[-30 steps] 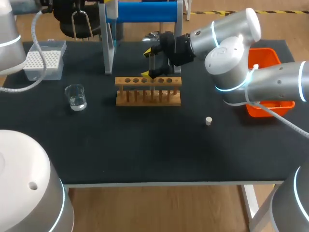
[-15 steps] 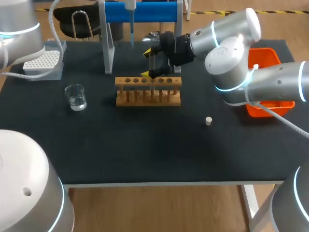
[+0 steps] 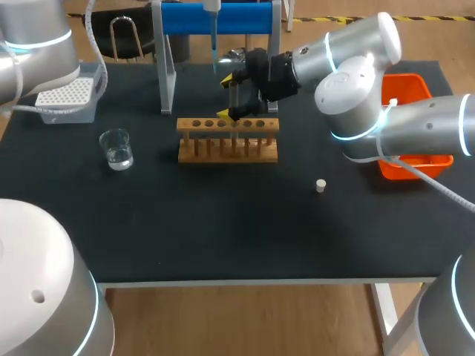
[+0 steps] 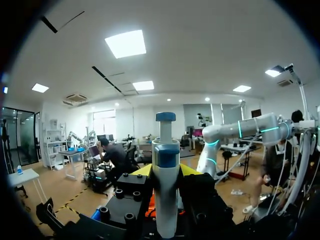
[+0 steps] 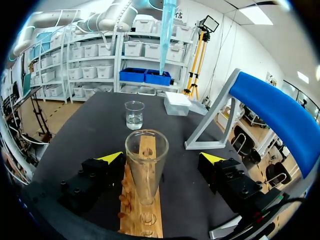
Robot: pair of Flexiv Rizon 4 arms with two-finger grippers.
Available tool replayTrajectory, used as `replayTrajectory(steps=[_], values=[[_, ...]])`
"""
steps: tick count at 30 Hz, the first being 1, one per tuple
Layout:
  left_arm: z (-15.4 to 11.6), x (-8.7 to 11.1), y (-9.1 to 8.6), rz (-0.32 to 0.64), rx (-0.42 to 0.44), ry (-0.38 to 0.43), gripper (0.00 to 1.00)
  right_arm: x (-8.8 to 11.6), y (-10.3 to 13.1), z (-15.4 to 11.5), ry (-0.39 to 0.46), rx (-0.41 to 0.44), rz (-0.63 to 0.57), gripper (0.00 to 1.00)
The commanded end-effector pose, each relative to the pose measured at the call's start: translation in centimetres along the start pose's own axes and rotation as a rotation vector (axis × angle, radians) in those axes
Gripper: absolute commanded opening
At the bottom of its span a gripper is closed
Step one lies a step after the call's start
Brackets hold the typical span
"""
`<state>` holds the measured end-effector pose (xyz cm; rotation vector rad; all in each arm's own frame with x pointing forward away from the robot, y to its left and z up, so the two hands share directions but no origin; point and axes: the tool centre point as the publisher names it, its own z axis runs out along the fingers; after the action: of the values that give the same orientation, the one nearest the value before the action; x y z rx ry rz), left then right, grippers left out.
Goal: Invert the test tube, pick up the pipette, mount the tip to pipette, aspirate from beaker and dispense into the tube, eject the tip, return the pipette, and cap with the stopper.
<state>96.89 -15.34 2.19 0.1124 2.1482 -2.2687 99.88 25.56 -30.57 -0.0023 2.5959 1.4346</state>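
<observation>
Head view: the left arm point(image 3: 37, 33) is standing over the far corner of the counter point(image 3: 223, 230), above the white tip box point(image 3: 65, 95). Nearer the robot, the beaker point(image 3: 116, 149) of clear liquid is sitting on the counter. The pipette point(image 3: 213, 9) is hanging upright in front of the blue stand point(image 3: 245, 18), well above the counter. In the left wrist view the left gripper point(image 4: 166, 172) is clamping the pipette's body from both sides with its jaws.

The test tube point(image 5: 146, 170) is standing mouth-up in the wooden rack point(image 3: 228, 141). The right gripper point(image 5: 162, 158) is flanking it, jaws wide apart and clear of the glass. The stopper point(image 3: 320, 185) is lying on the counter further right.

Carrying the pipette towards the test tube looks like the step in hand; a long blue tip is already on. Doing it well means bringing the pipette over the test tube, holding it plumb, centring the tip on the mouth and lowering it straight down. Any tilt risks touching the rim.
</observation>
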Motion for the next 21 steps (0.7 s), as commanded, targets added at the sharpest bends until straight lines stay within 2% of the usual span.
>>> replayTrajectory(steps=[1, 21], values=[[0.21, -0.33, -0.18, 0.0, -0.005, 0.01, 0.0, -0.05, 0.04, -0.1, 0.003, 0.003, 0.0, 1.0], [0.21, -0.33, -0.18, 0.0, -0.005, 0.01, 0.0, 0.1, -0.1, -0.14, 0.01, 0.009, -0.012, 1.0]])
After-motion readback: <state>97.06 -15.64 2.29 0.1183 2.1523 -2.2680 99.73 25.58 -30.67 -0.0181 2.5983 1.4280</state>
